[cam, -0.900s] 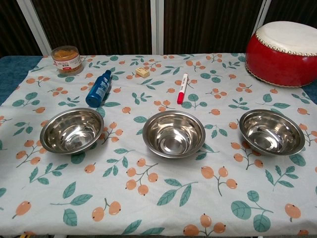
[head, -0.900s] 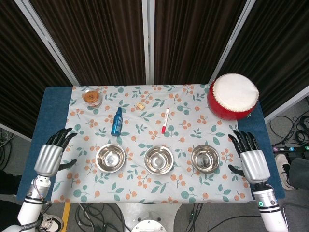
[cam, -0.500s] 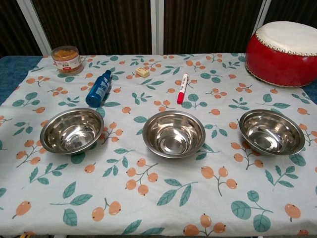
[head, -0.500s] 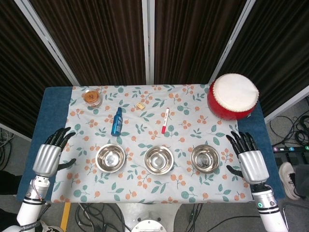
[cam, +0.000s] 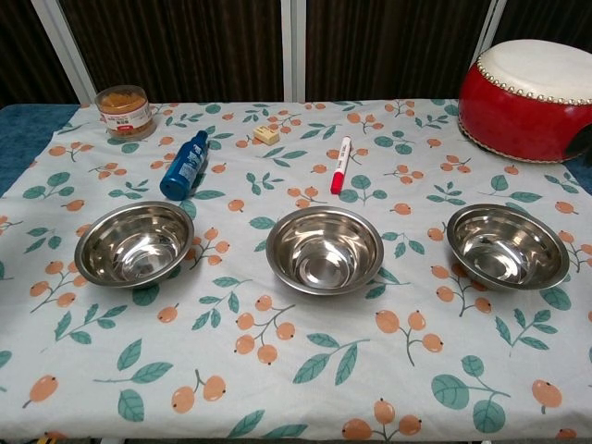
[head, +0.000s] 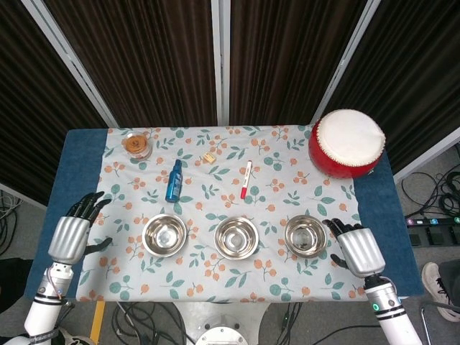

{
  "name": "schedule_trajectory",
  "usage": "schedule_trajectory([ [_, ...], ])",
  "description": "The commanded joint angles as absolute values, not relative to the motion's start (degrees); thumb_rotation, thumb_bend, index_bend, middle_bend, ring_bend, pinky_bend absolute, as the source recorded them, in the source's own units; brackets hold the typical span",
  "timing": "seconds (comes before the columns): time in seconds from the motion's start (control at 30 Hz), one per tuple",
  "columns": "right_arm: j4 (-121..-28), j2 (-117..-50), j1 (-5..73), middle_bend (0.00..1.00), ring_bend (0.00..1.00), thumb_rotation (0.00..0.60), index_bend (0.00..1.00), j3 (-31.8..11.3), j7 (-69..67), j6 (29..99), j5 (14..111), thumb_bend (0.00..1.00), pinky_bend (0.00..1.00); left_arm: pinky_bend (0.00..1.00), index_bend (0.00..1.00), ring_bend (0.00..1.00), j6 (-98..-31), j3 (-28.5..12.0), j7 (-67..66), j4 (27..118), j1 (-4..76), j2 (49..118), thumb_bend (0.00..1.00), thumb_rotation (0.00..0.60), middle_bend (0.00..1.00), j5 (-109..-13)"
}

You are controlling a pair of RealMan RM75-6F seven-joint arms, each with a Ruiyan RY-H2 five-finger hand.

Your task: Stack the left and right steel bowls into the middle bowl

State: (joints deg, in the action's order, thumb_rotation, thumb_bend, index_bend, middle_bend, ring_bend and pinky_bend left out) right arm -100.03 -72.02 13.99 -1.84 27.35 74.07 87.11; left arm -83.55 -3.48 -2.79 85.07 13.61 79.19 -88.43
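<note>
On floral cloth, near front edge: right bowl [head: 305,236], middle bowl [head: 236,238], left bowl [head: 164,235] in row, each apart, none stacked. Right hand [head: 353,246] just beside right bowl, on its outer side, fingers spread, holding nothing; nearer its bowl than left hand [head: 74,231], also open-fingered, empty, well apart from left bowl. Marker [head: 246,179], bottle [head: 174,180], jar [head: 136,144], drum [head: 347,143] lie behind; nothing blocks path between bowls.
</note>
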Motion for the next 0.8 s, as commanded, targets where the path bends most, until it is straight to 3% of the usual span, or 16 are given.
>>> schedule_trajectory([
  [0.03, -98.9, -73.6, 15.0, 0.37, 0.62, 0.6, 0.34, -1.5, 30.6, 72.0, 85.4, 0.08, 0.62, 0.25, 0.23, 0.13, -83.8, -3.3, -1.9, 84.7, 13.3, 79.1, 0.12, 0.6, 0.22, -88.4],
  [0.8, -94.5, -79.8, 18.2, 0.43, 0.62, 0.6, 0.42, -0.6, 38.7, 66.3, 79.9, 0.09, 0.59, 0.26, 0.23, 0.13, -82.8, -2.5, 1.8, 81.6, 13.1, 79.6, 0.12, 0.6, 0.22, -88.6],
])
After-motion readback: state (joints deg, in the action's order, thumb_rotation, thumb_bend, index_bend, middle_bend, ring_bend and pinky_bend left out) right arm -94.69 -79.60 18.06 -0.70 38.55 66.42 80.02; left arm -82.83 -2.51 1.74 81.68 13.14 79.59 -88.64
